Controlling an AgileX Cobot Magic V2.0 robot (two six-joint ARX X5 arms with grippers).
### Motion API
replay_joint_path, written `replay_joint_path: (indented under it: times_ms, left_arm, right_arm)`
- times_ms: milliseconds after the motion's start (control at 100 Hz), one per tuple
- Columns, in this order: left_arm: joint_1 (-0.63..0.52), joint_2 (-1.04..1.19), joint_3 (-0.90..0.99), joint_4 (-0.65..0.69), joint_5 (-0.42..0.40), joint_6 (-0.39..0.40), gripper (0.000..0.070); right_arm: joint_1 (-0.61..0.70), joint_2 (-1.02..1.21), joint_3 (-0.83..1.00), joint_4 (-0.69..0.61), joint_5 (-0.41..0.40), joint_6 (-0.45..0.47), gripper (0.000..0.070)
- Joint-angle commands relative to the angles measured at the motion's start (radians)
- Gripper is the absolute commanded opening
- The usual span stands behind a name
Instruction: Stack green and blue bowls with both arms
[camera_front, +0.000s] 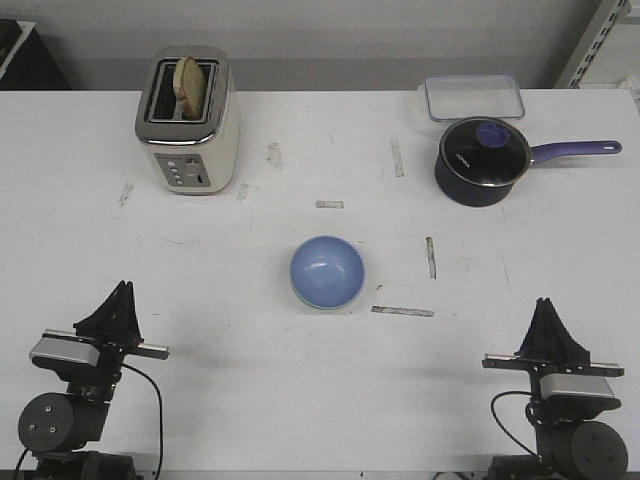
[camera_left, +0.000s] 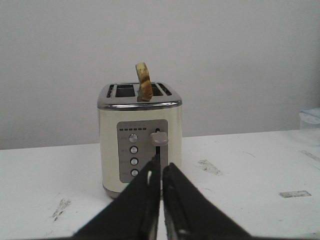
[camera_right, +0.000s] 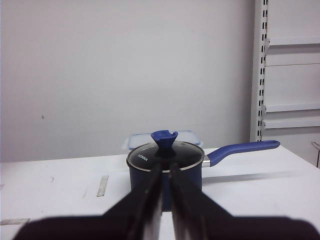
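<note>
A light blue bowl (camera_front: 327, 271) sits upright in the middle of the white table (camera_front: 250, 400), with no gripper near it. The green bowl does not show in any view. My left gripper (camera_front: 122, 287) moves shut and empty near the front left edge. In the left wrist view it (camera_left: 161, 165) points at the toaster. My right gripper (camera_front: 546, 302) rests shut and empty near the front right edge. In the right wrist view it (camera_right: 166, 167) points at the saucepan. Neither wrist view shows a bowl.
A cream toaster (camera_front: 188, 120) with a slice of bread (camera_front: 190, 85) stands at the back left. A dark blue lidded saucepan (camera_front: 483, 160) with its handle to the right stands at the back right, a clear lidded container (camera_front: 473, 98) behind it. Tape strips (camera_front: 402, 311) mark the table.
</note>
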Motion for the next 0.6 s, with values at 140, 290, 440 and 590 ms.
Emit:
replay_joint_path:
  times_ms: [140, 290, 440, 590]
  left_arm:
    - [0.002, -0.034, -0.014, 0.014, -0.004, 0.005, 0.0001]
    - [0.014, -0.082, -0.079, 0.013, -0.004, 0.005, 0.0001]
    - [0.031, -0.132, -0.149, -0.024, -0.004, 0.005, 0.0001]
    - [0.057, -0.172, -0.196, -0.063, -0.004, 0.005, 0.0001]
  right_arm:
    - [0.001, -0.003, 0.0, 0.01, 0.0, 0.012, 0.0013]
    - [0.001, -0.003, 0.0, 0.01, 0.001, 0.012, 0.0013]
    - [0.001, -0.003, 0.0, 0.01, 0.001, 0.012, 0.0013]
    - [0.001, -0.003, 0.0, 0.01, 0.0, 0.012, 0.0013]
